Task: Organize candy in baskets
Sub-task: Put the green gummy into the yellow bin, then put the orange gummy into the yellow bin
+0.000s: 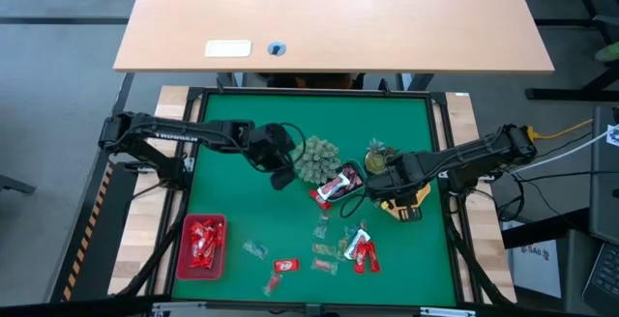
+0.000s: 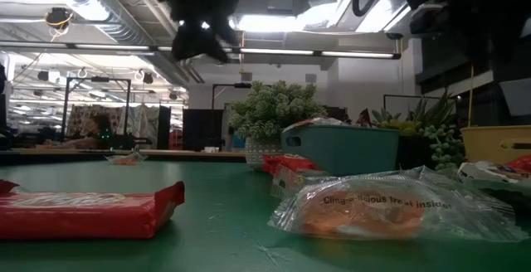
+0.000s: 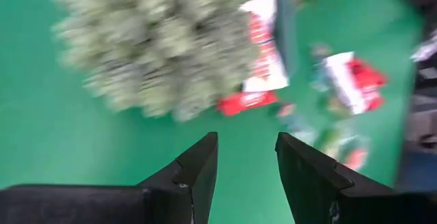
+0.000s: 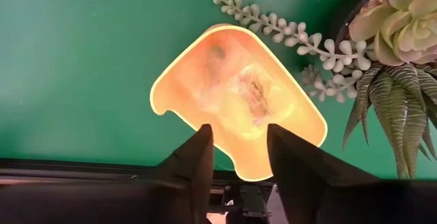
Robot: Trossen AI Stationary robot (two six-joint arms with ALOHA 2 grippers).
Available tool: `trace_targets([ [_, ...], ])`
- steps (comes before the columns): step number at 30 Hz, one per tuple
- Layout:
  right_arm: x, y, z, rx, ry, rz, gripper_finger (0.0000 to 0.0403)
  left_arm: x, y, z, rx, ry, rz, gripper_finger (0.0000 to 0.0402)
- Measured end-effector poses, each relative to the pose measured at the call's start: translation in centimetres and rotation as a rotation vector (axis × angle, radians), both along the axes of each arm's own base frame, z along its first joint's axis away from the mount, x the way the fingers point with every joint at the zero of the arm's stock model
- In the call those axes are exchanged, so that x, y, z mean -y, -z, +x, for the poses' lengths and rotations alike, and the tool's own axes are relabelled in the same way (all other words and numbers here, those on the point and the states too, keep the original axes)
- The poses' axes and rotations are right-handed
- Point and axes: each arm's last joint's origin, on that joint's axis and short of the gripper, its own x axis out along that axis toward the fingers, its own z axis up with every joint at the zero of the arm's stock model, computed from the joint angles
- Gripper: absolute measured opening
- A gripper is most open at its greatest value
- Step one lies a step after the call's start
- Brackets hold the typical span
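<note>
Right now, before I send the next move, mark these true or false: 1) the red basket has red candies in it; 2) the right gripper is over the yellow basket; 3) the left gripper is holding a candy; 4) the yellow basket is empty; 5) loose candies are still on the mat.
1) True: the red basket holds red candies.
2) True: the right gripper hangs above the yellow basket.
3) False: the left gripper is open with nothing between its fingers.
4) False: a clear-wrapped candy lies inside it.
5) True: loose candies remain on the mat.
</note>
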Motion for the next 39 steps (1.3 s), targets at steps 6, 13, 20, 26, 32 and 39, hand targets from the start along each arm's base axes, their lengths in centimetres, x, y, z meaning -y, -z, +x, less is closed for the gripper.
trace_targets([
  [6, 0.0, 0.0, 0.1, 0.011, 0.001, 0.003, 0.016, -1.9, 1.0, -1.7, -0.193, -0.045, 0.094, 0.0145],
  [13, -0.1, 0.0, 0.3, 0.031, 0.001, 0.008, 0.0163, -4.5, 1.8, -4.3, -0.466, -0.124, 0.248, 0.0145],
  [20, -0.2, 0.1, 0.8, 0.087, 0.001, 0.024, 0.0163, -7.5, 1.9, -5.7, -0.564, -0.108, 0.351, 0.0145],
  [26, -0.3, 0.1, 1.0, 0.108, 0.001, 0.03, 0.0163, -9.9, 1.9, -6.8, -0.59, -0.098, 0.354, 0.0145],
  [32, -0.3, 0.1, 1.2, 0.122, 0.001, 0.034, 0.0163, -11.4, 1.9, -7.6, -0.588, -0.139, 0.313, 0.0145],
  [39, -0.3, 0.1, 1.2, 0.122, 0.001, 0.033, 0.0163, -12.1, 3.5, -8.7, -0.624, -0.169, 0.276, 0.0145],
])
